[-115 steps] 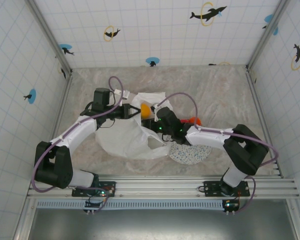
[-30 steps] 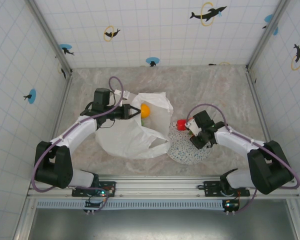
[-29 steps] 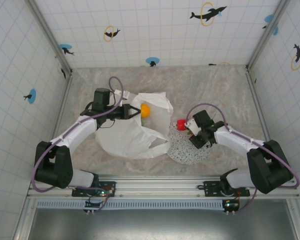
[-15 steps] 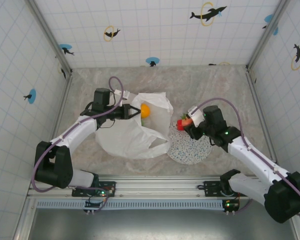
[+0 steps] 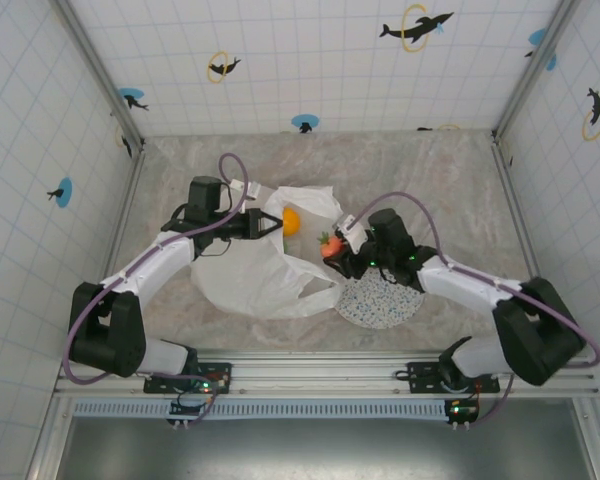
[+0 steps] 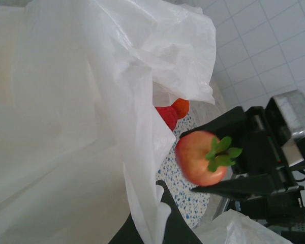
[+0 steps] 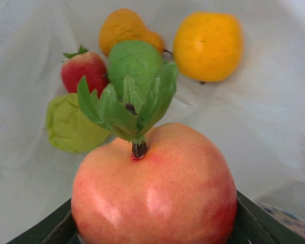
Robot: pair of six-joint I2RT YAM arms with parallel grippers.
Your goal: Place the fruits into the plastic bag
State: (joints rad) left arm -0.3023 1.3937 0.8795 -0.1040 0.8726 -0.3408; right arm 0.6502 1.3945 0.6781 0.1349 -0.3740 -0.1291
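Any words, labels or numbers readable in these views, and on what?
No readable text.
Wall stickers: dolphin pictures with rings, no words.
White tags on the arms: too small to read.
Bag, fruit, plate: no print to be seen.

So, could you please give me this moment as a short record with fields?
left gripper: shut on the plastic bag rim, holding its mouth open
right gripper: shut on a pink-red fruit at the bag's mouth
in bag: yellow citrus, orange pear-shaped fruit, strawberry, green fruit, pale green fruit
by the plate: red fruit, small orange fruit
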